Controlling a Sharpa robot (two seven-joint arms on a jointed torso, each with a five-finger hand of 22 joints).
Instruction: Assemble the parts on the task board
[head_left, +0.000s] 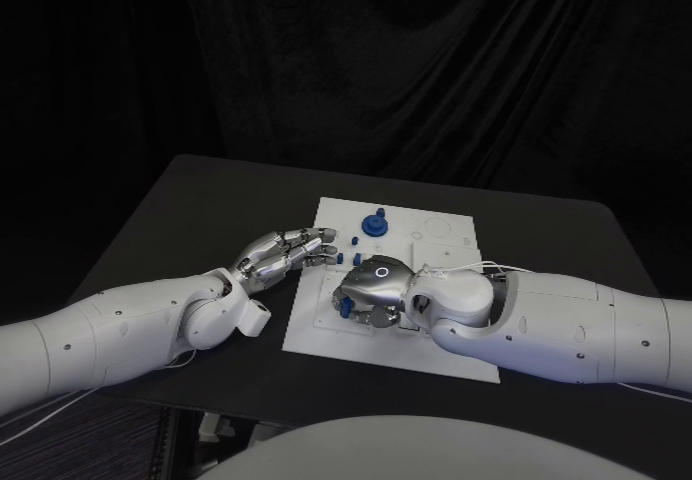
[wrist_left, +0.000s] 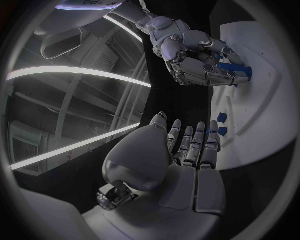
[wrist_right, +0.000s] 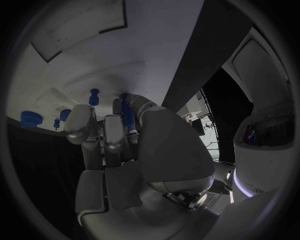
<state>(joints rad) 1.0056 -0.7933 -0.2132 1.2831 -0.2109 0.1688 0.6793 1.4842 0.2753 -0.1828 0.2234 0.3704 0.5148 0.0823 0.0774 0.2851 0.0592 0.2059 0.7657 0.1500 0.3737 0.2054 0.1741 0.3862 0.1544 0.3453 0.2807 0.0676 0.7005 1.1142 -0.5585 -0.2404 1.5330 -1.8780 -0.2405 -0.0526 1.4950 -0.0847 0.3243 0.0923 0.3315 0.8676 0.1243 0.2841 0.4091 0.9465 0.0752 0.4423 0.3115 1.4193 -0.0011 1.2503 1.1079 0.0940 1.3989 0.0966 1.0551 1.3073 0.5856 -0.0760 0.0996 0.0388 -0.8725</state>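
Now: right hand (head_left: 372, 292) low over the near-left part of the board (head_left: 440, 345), fingers curled around a long blue part (wrist_left: 234, 68), gripped with one end poking out past the fingertips toward the white surface. Same part seen as a blue strip (wrist_right: 127, 114) between the right fingers (wrist_right: 114, 131) in the right wrist view. Left hand (head_left: 284, 251) just beside the board's left edge, at the right hand's far-left, fingers fairly straight and slightly apart, holding nothing, tips pointing at the board. Two small blue parts (head_left: 336, 258) just ahead of the left fingertips (wrist_left: 212, 140), on the board near its edge. Farther out, beyond both hands, a blue peg on a round base (head_left: 376, 224) upright on the board. Board flat on the black tabletop (head_left: 188, 215).
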